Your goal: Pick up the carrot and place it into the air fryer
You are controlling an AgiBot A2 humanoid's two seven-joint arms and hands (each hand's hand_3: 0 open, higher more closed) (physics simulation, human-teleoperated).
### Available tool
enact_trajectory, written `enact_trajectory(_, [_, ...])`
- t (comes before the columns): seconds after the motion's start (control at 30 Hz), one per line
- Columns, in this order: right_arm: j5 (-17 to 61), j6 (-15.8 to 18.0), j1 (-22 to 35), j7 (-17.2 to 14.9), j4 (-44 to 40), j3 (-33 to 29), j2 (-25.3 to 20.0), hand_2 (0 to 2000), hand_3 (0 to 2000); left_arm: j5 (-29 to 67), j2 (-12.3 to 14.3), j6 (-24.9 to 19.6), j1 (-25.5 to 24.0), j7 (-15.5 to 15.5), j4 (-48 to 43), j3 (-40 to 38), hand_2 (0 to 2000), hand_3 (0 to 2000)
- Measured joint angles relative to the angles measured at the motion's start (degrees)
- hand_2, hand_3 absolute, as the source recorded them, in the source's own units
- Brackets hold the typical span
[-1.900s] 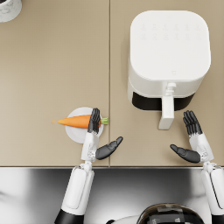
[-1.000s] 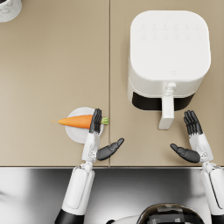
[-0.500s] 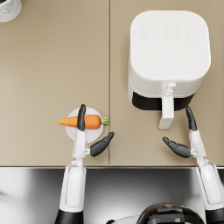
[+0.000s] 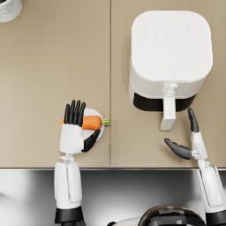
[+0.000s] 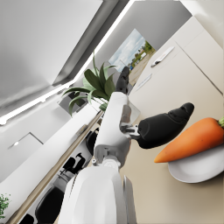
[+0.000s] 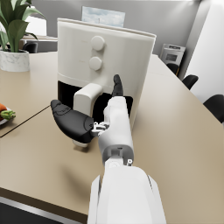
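Item: tapered orange carrot (image 4: 91, 122) with green stub, lying on your small round white plate (image 4: 98, 132). Your left hand (image 4: 74, 130) hovers over it, fingers spread, grasping nothing, likely poised to close. Your right hand (image 4: 189, 142), released, waits beside the white boxy air fryer (image 4: 170, 57).

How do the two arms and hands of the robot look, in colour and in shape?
Both arms are smooth, rounded white shells, with a dark band where each meets the body. The left hand has a white back and dark fingers; the right hand has the same white back and slim black fingers. Small metal parts show at the wrists. No cables or markings are visible.
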Motion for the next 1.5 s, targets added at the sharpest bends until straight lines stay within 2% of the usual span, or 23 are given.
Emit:
enact_trajectory(0.07, [0.0, 0.0, -0.01, 0.0, -0.19, -0.13, -0.26, 0, 0, 5.21, 0.12, -5.34, 0.91, -3.89, 0.81, -0.17, 0, 0])
enact_trajectory(0.13, [0.01, 0.0, 0.02, 0.0, -0.32, -0.38, -0.52, 0, 0, 10.42, 0.24, -7.91, 1.68, -6.1, 1.49, -0.17, 0, 0])
enact_trajectory(0.33, [0.0, 0.0, 0.27, 0.0, -0.09, -1.6, -1.35, 0, 0, 26.08, 0.66, -10.38, 3.99, -8.14, 4.84, 0.87, 0, 0])
enact_trajectory(0.47, [0.0, 0.0, -0.14, 0.0, -0.1, -2.15, -1.65, 0, 0, 36.53, 1.04, -10.47, 5.41, -8.34, 9.43, 2.62, 0, 0])
enact_trajectory(0.57, [0.0, 0.0, -0.2, 0.0, -0.36, -2.36, -1.97, 0, 0, 40.74, 1.42, -10.69, 6.89, -8.39, 14.16, 3.77, 0, 0])
enact_trajectory(0.77, [0.0, 0.0, -0.31, 0.0, -0.74, -2.73, -2.58, 0, 0, 42.8, 2.05, -9.19, 10.18, -8.47, 21.46, 5.35, 0, 0])
enact_trajectory(1.03, [-0.01, 0.0, -0.22, 0.0, -1.2, -2.97, -3.45, 0, 0, 43.12, 2.29, -6.97, 12.42, -8.73, 25.69, 8.02, 0, 0])
enact_trajectory(1.07, [-0.01, 0.0, -0.27, 0.0, -1.2, -3.06, -3.53, 0, 0, 43.09, 2.34, -6.61, 13.03, -9.09, 26.61, 8.09, 1361, 327])
enact_trajectory(1.1, [-0.01, 0.0, -0.3, 0.0, -1.17, -3.21, -3.62, 0, 0, 43.07, 2.38, -7.4, 13.48, -9.25, 27.87, 8.12, 2000, 653])
enact_trajectory(1.2, [-0.01, 0.0, -0.37, 0.0, -1.1, -3.59, -3.89, 0, 0, 43.05, 2.6, -0.58, 14.8, -8.57, 31.43, 8.54, 2000, 1633])
enact_trajectory(1.23, [-0.01, 0.0, -0.43, 0.0, -1.02, -3.63, -3.96, 0, 0, 43.02, 2.7, 2.95, 15.29, -7.04, 32.66, 8.7, 2000, 1960])
enact_trajectory(1.27, [-0.01, 0.0, -0.49, 0.0, -0.96, -3.67, -4.04, 0, 0, 43.02, 2.83, 6.43, 15.71, -4.96, 34.1, 8.94, 2000, 2000])
enact_trajectory(1.3, [-0.01, 0.0, -0.53, 0.0, -0.91, -3.73, -4.12, 0, 0, 43.01, 2.99, 8.81, 16.11, -2.06, 35.63, 9.12, 2000, 2000])
enact_trajectory(1.37, [-0.01, 0.0, -0.47, 0.0, -1.2, -3.67, -4.33, 0, 0, 43.05, 3.31, 12.54, 17.04, 1.62, 37.96, 9.36, 2000, 2000])
enact_trajectory(1.43, [-0.01, 0.0, -0.38, 0.0, -1.8, -3.54, -4.54, 0, 0, 43.09, 3.54, 14.11, 17.38, 3.67, 38.88, 9.5, 2000, 2000])
enact_trajectory(1.5, [-0.01, 0.0, -0.15, 0.0, -2.93, -3.26, -4.8, 0, 0, 38.19, 3.44, 13.2, 16.5, 5.05, 37.13, 9.44, 2000, 2000])
